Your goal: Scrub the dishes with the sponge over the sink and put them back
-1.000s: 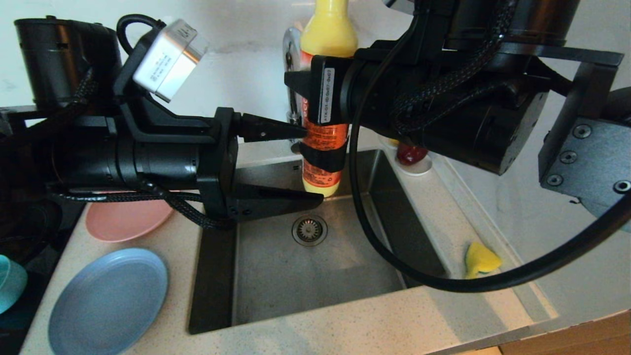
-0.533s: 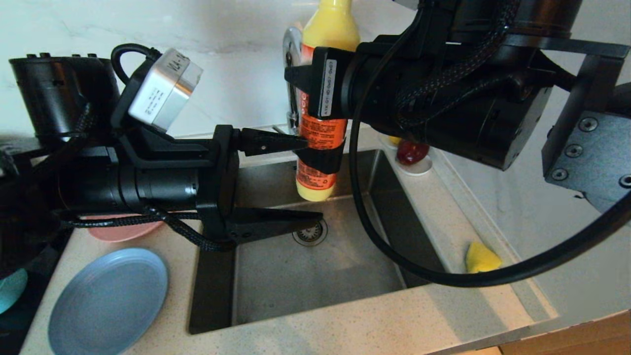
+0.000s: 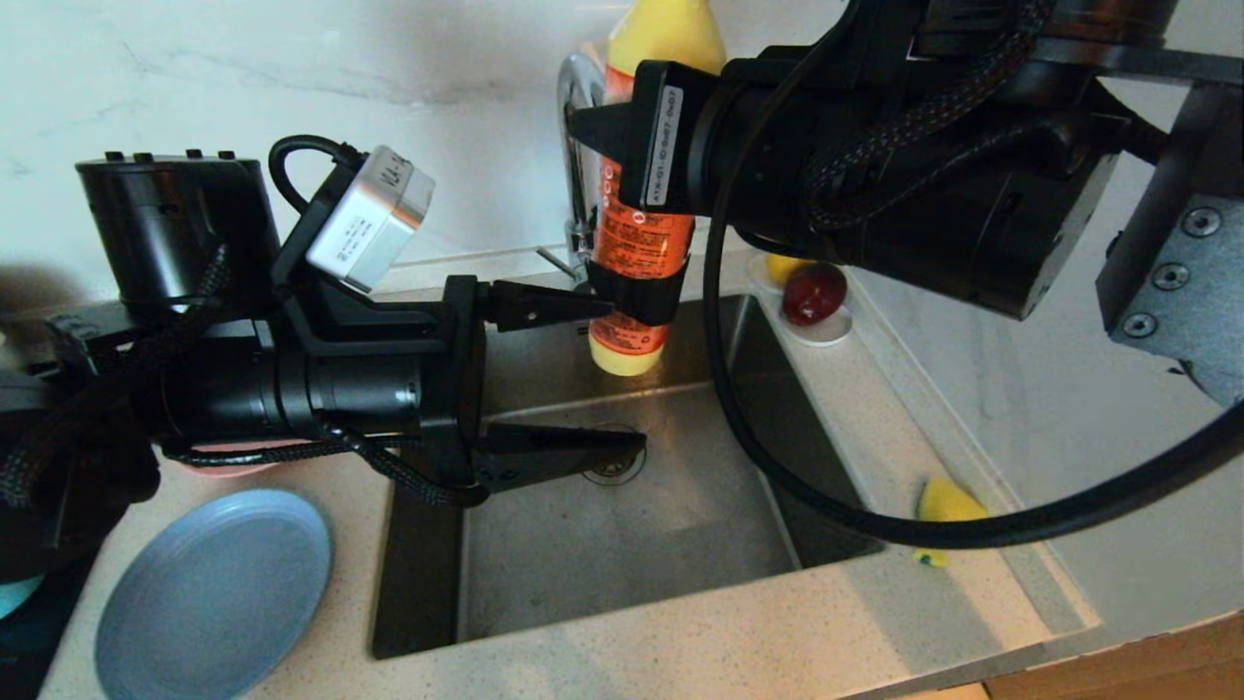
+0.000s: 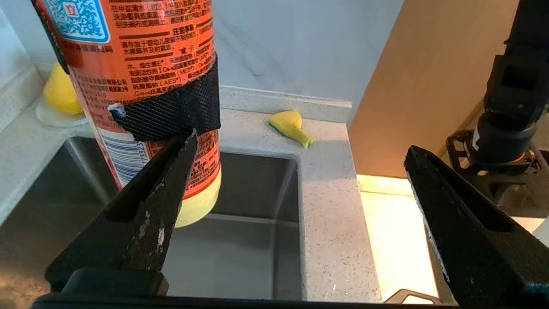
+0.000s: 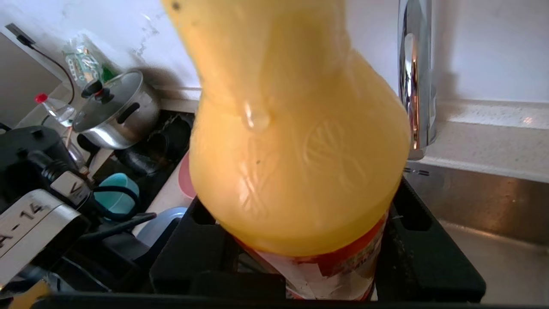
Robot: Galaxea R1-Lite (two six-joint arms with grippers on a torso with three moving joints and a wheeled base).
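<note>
Orange bottle [image 3: 637, 243] is hanging upright over the sink [image 3: 632, 525], clamped in the right gripper [image 3: 637, 292]. Left gripper [image 3: 559, 379], fingers spread wide and empty, is hovering beside it. Sponge [image 3: 941, 506] is lying on the counter [image 3: 680, 642] right of the sink, untouched; plates sit left. Soap dispensing isn't underway; fetching the sponge likely comes next.

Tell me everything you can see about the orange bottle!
The bottle looks like plastic: yellow at the top and bottom, with an orange label full of small print, a barcode and a square code. It hangs upright above the sink, in front of the tap. The right gripper is clamped around its middle. One finger of the open left gripper points at its label.
</note>
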